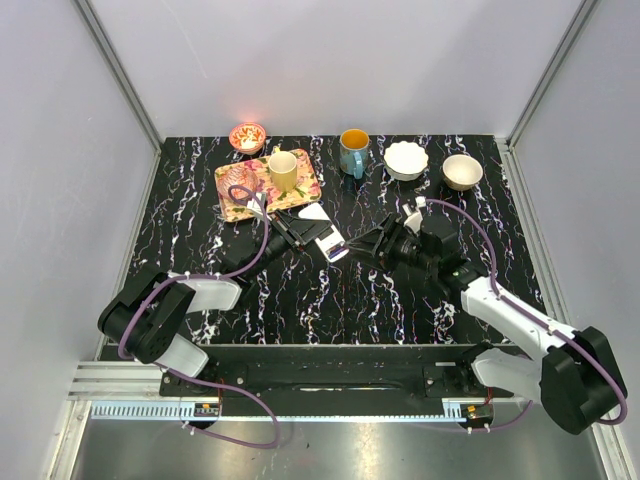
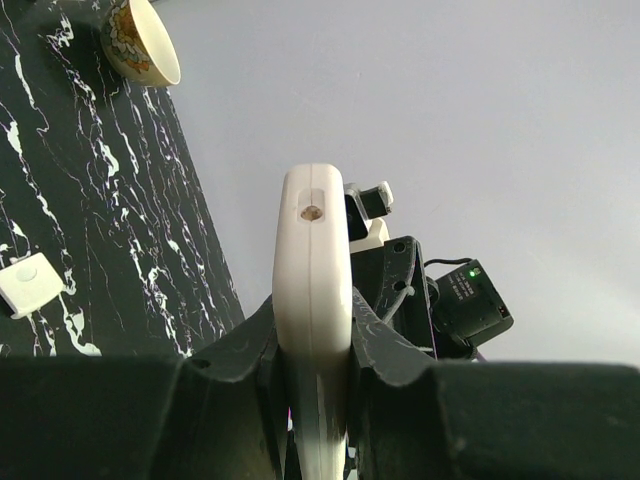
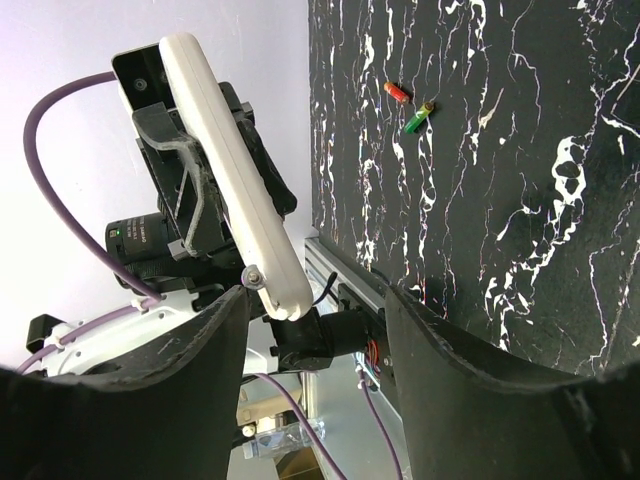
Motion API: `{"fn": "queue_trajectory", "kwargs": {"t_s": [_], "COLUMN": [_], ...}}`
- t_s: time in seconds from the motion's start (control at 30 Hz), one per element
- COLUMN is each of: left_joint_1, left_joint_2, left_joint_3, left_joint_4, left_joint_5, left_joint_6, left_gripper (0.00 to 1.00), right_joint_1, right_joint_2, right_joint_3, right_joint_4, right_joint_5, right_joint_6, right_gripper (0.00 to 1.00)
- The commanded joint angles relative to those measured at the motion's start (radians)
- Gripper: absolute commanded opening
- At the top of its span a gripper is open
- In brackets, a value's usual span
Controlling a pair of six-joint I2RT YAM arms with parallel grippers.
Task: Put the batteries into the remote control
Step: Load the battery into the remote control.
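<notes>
My left gripper [image 1: 308,236] is shut on the white remote control [image 1: 328,242] and holds it off the table over the middle. In the left wrist view the remote [image 2: 312,270] stands edge-on, pinched between both fingers. My right gripper [image 1: 368,246] faces it from the right, open. In the right wrist view the remote's [image 3: 232,180] lower end sits just ahead of my open right gripper [image 3: 315,300], near its left finger, untouched. A red battery [image 3: 397,91] and a green battery [image 3: 420,118] lie close together on the black table. Any battery inside the remote is hidden.
A small white square cover piece [image 2: 26,283] lies on the table. At the back stand a floral tray [image 1: 240,195] with a cup [image 1: 283,170], a small red bowl [image 1: 247,136], a teal mug [image 1: 353,151], a white bowl [image 1: 406,160] and a beige bowl [image 1: 462,172].
</notes>
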Motion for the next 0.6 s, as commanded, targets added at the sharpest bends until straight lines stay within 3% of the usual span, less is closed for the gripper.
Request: {"fn": "queue_trajectory", "kwargs": {"t_s": [0.0, 0.57], "left_joint_1": [-0.002, -0.002], "left_joint_2": [-0.010, -0.024], "left_joint_3": [0.032, 0.034], "left_joint_4": [0.434, 0.434], "left_joint_5": [-0.028, -0.023], "left_joint_6": [-0.009, -0.010], "left_gripper": [0.00, 0.00], "right_joint_1": [0.003, 0.003], "right_joint_2": [-0.032, -0.006], "right_joint_3": [0.054, 0.070], "right_joint_4": [-0.017, -0.007], "right_joint_5": [-0.001, 0.014], "right_joint_6": [-0.013, -0.004], "right_gripper": [0.63, 0.62]}}
